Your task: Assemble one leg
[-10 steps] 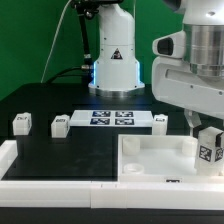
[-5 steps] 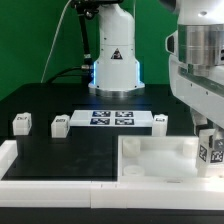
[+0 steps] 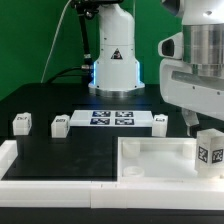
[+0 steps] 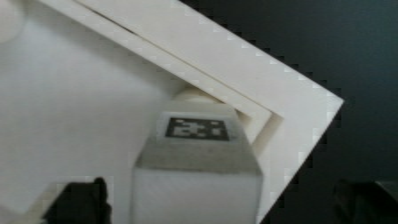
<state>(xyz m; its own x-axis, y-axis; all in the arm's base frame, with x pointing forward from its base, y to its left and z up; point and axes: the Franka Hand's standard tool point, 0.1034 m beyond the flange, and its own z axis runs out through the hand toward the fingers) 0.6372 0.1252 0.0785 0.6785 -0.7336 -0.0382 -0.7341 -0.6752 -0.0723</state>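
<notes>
The leg point(image 3: 209, 152) stood upright at the corner of the white panel point(image 3: 150, 160) on the exterior view's right, tag face outward, apparently seated in or over a corner hole; that fits the leg being mated into its socket. The wrist view showed the same leg point(image 4: 196, 150) tight against the panel's raised rim at the corner point(image 4: 267, 95). The gripper point(image 4: 214, 205) hung directly above the leg; both dark fingertips point(image 4: 75, 200) were visible either side of it with clear gaps, so the fingers were spread and not pinching anything. Judgement: the leg looked placed but possibly not fully turned home, and a re-grip from above would need to stay centred to avoid tipping it. Away from the panel, three more legs sat on the bench point(image 3: 60, 150): two point(image 3: 20, 123) point(image 3: 58, 125) beyond the panel's far side toward the exterior view's left, one point(image 3: 160, 121) next to the marker board point(image 3: 112, 118). The bench was matte black with a white border rail point(image 3: 40, 165) running off from the panel; green backdrop behind, robot base point(image 3: 113, 65) behind the marker board.
</notes>
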